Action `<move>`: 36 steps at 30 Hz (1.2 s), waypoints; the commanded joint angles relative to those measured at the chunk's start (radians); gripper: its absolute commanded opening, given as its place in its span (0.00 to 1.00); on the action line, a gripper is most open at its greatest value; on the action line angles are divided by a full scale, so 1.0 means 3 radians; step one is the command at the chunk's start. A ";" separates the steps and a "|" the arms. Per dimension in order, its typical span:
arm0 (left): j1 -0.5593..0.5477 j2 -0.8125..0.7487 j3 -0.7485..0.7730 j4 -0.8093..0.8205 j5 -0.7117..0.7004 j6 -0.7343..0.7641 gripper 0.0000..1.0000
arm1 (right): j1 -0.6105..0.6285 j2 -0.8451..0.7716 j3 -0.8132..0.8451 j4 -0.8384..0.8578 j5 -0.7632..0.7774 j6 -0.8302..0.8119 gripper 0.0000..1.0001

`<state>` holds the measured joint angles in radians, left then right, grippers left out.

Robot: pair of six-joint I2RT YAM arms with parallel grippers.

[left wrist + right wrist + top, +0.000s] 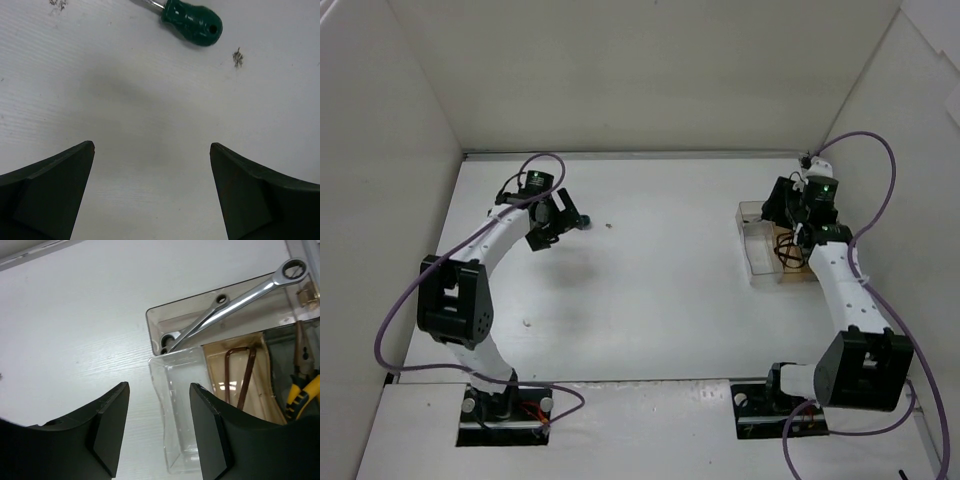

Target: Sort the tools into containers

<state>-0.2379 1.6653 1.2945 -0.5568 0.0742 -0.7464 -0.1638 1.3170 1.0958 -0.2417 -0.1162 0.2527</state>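
Nearly all the sorted tools sit at the right of the overhead frame, where a cluster of clear containers stands on the white surface beneath the right arm's wrist.

In the right wrist view, a tinted bin runs across the upper middle of the frame. It holds the silver wrench, which lies diagonally with its ring end up at the bin's far corner, upper right. A smaller ring beside the shaft may belong to a second wrench, though glare makes that hard to tell.

Touching this bin from below, a clear-walled bin stands end-on toward the camera. To its right, a tan-bottomed bin holds two thin L-shaped hex keys. At the right edge of the frame the yellow-handled pliers lie in a further compartment, whose walls are cut off by the frame.

The right gripper hovers over the clear-walled bin with its fingers spread apart, grasping nothing.

The left gripper is likewise released, its fingers wide apart above bare surface. The green-handled screwdriver lies flat on the surface at the top of the left wrist frame, outside any container. In the overhead view it is at the upper left, well apart from the bins. A small dark scuff mark is just to its right.
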 commanded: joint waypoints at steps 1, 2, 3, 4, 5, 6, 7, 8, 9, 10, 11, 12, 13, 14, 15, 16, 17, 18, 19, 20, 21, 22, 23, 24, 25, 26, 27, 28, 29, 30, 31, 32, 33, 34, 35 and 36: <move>0.0087 0.0241 0.0368 -0.0051 0.0156 -0.0406 0.96 | 0.0096 -0.0263 -0.0180 0.0125 -0.0139 0.0175 0.49; 0.0087 0.0313 0.0429 -0.0046 0.0177 -0.0472 0.96 | 0.0121 -0.0309 -0.0226 0.0115 -0.0145 0.0180 0.49; 0.0087 0.0375 0.0481 -0.0041 0.0197 -0.0544 0.97 | 0.0142 -0.0401 -0.0262 0.0110 -0.0160 0.0180 0.50; 0.0118 0.0492 0.0577 -0.0026 0.0208 -0.0696 0.97 | 0.0157 -0.0442 -0.0349 0.0105 -0.0180 0.0180 0.50; 0.0118 0.0538 0.0614 0.0005 0.0258 -0.0769 0.97 | 0.0168 -0.0534 -0.0395 0.0100 -0.0211 0.0185 0.51; 0.0158 0.0589 0.0639 0.0020 0.0279 -0.0850 0.97 | 0.0178 -0.0580 -0.0471 0.0090 -0.0231 0.0185 0.51; 0.0159 0.0696 0.0705 0.0030 0.0284 -0.1013 0.97 | 0.0173 -0.0626 -0.0513 0.0085 -0.0247 0.0195 0.52; 0.0194 0.0743 0.0742 0.0066 0.0310 -0.1096 0.97 | 0.0183 -0.0708 -0.0549 0.0085 -0.0282 0.0191 0.52; 0.0195 0.0779 0.0762 0.0092 0.0315 -0.1178 0.97 | 0.0203 -0.0744 -0.0615 0.0080 -0.0298 0.0196 0.52; 0.0195 0.0855 0.0833 0.0112 0.0310 -0.1254 0.97 | 0.0204 -0.0780 -0.0646 0.0074 -0.0303 0.0196 0.53; 0.0195 0.0886 0.0859 0.0153 0.0300 -0.1397 0.97 | 0.0219 -0.0841 -0.0676 0.0064 -0.0303 0.0196 0.53; 0.0195 0.0912 0.0885 0.0209 0.0310 -0.1449 0.96 | 0.0229 -0.0872 -0.0717 0.0054 -0.0303 0.0196 0.53; 0.0195 0.0983 0.0961 0.0255 0.0320 -0.1505 0.95 | 0.0239 -0.0898 -0.0738 0.0044 -0.0313 0.0185 0.53; 0.0195 0.1029 0.1012 0.0245 0.0305 -0.1587 0.95 | 0.0239 -0.0933 -0.0748 0.0028 -0.0318 0.0180 0.54; 0.0195 0.1116 0.1058 0.0230 0.0290 -0.1623 0.95 | 0.0255 -0.0954 -0.0774 0.0023 -0.0318 0.0170 0.54; 0.0225 0.1147 0.1160 0.0154 0.0254 -0.1669 0.94 | 0.0255 -0.0969 -0.0784 0.0018 -0.0323 0.0155 0.54; 0.0225 0.1188 0.1192 0.0148 0.0244 -0.1765 0.94 | 0.0265 -0.1000 -0.0789 0.0013 -0.0334 0.0139 0.54; 0.0225 0.1213 0.1202 0.0178 0.0238 -0.1807 0.94 | 0.0270 -0.1010 -0.0804 0.0013 -0.0334 0.0139 0.54; 0.0225 0.1224 0.1197 0.0234 0.0188 -0.1853 0.93 | 0.0280 -0.1041 -0.0815 0.0008 -0.0329 0.0129 0.54; 0.0256 0.1239 0.1202 0.0245 0.0167 -0.1929 0.92 | 0.0280 -0.1046 -0.0830 0.0013 -0.0324 0.0124 0.54; 0.0256 0.1290 0.1232 0.0245 0.0157 -0.1955 0.92 | 0.0285 -0.1061 -0.0840 0.0008 -0.0313 0.0124 0.54; 0.0256 0.1321 0.1253 0.0200 0.0177 -0.1986 0.91 | 0.0290 -0.1087 -0.0850 0.0008 -0.0278 0.0109 0.54; 0.0256 0.1387 0.1273 0.0189 0.0207 -0.2022 0.91 | 0.0290 -0.1097 -0.0861 0.0008 -0.0267 0.0104 0.54; 0.0256 0.1403 0.1264 0.0179 0.0228 -0.2037 0.89 | 0.0290 -0.1102 -0.0866 0.0003 -0.0257 0.0098 0.54; 0.0256 0.1418 0.1248 0.0184 0.0248 -0.2058 0.87 | 0.0290 -0.1128 -0.0866 0.0003 -0.0257 0.0093 0.55; 0.0256 0.1423 0.1228 0.0194 0.0249 -0.2078 0.85 | 0.0290 -0.1138 -0.0866 0.0003 -0.0262 0.0088 0.54; 0.0286 0.1418 0.1177 0.0219 0.0249 -0.2083 0.83 | 0.0285 -0.1143 -0.0871 0.0003 -0.0267 0.0088 0.54; 0.0287 0.1418 0.1156 0.0225 0.0223 -0.2104 0.81 | 0.0311 -0.1148 -0.0871 0.0003 -0.0277 0.0078 0.54; 0.0287 0.1408 0.1126 0.0225 0.0223 -0.2119 0.79 | 0.0316 -0.1158 -0.0871 0.0003 -0.0283 0.0063 0.55; 0.0287 0.1418 0.1120 0.0255 0.0228 -0.2119 0.77 | 0.0331 -0.1164 -0.0871 0.0003 -0.0283 0.0058 0.54; 0.0287 0.1428 0.1125 0.0245 0.0228 -0.2114 0.71 | 0.0352 -0.1164 -0.0866 0.0003 -0.0278 0.0047 0.54; 0.0317 0.1474 0.1181 0.0205 0.0228 -0.2119 0.66 | 0.0387 -0.1159 -0.0861 0.0003 -0.0267 0.0032 0.54; 0.0317 0.1475 0.1182 0.0174 0.0228 -0.2109 0.66 | 0.0388 -0.1148 -0.0861 0.0003 -0.0257 0.0032 0.55; 0.0317 0.1500 0.1207 0.0133 0.0233 -0.2104 0.58 | 0.0418 -0.1148 -0.0861 -0.0002 -0.0252 0.0022 0.54; 0.0317 0.1541 0.1263 0.0087 0.0233 -0.2089 0.52 | 0.0428 -0.1143 -0.0861 0.0003 -0.0247 0.0017 0.55; 0.0317 0.1561 0.1284 0.0001 0.0228 -0.2068 0.45 | 0.0439 -0.1143 -0.0861 0.0008 -0.0237 0.0017 0.54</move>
<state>-0.1532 2.1368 1.6306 -0.5114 0.1558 -1.3472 -0.0486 0.9863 0.8276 -0.2852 -0.2001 0.2764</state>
